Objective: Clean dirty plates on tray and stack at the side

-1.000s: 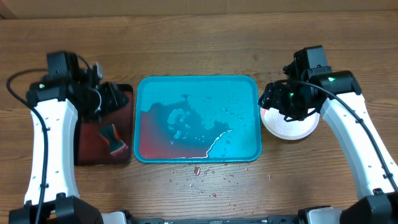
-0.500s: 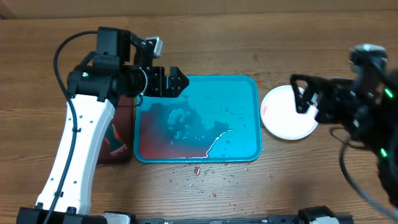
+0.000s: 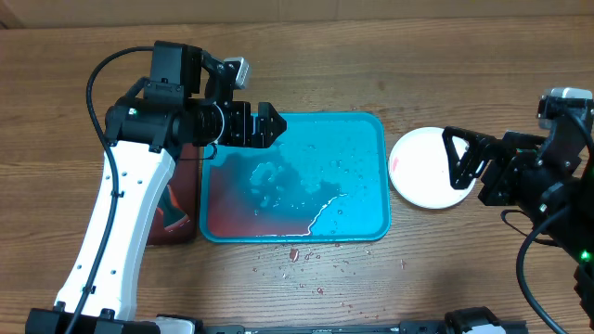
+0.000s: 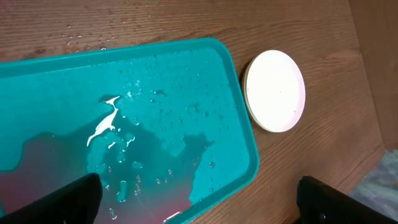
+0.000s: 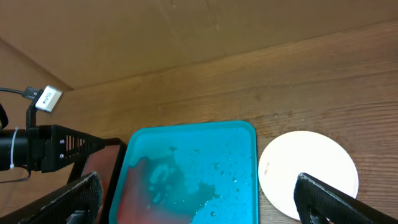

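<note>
The turquoise tray [image 3: 383, 176] lies mid-table and holds only water drops and a reddish puddle at its lower left. The plates [image 3: 422, 169] are stacked on the table to its right, white on top with a small red smear at its left edge. In the left wrist view [image 4: 275, 90] a yellow-green rim shows under the white plate; the aqua one is hidden. My left gripper [image 3: 269, 127] is open and empty above the tray's far-left corner. My right gripper [image 3: 457, 160] is open and empty, raised at the stack's right edge.
A dark red tray [image 3: 172, 209] with a black rim lies left of the turquoise tray, partly under my left arm. Red crumbs and drops [image 3: 297, 255] are scattered on the wood in front of the tray.
My left arm swung from over the dark red tray to the turquoise tray's far-left corner. My right arm drew back right, uncovering the plate stack.
</note>
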